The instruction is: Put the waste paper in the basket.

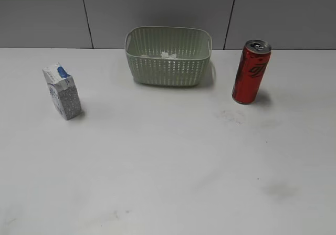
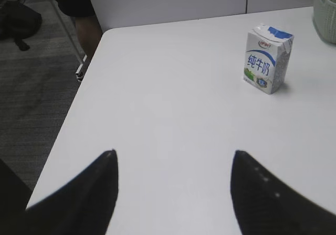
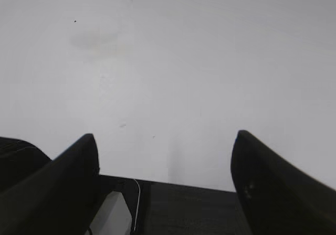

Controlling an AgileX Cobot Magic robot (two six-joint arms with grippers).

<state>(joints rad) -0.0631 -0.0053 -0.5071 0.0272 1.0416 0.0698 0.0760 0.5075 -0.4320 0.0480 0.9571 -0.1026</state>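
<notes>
The pale green basket (image 1: 168,56) stands at the back middle of the white table. White crumpled waste paper (image 1: 168,55) lies inside it, seen over the rim and through the perforated wall. The basket's edge shows at the top right of the left wrist view (image 2: 326,12). No paper lies on the table. My left gripper (image 2: 174,153) is open and empty above the table's left part. My right gripper (image 3: 167,136) is open and empty over the table's front edge. Neither gripper shows in the exterior view.
A white-and-blue milk carton (image 1: 62,91) stands at the left; it also shows in the left wrist view (image 2: 266,59). A red can (image 1: 251,72) stands right of the basket. The table's left edge (image 2: 73,98) borders the floor.
</notes>
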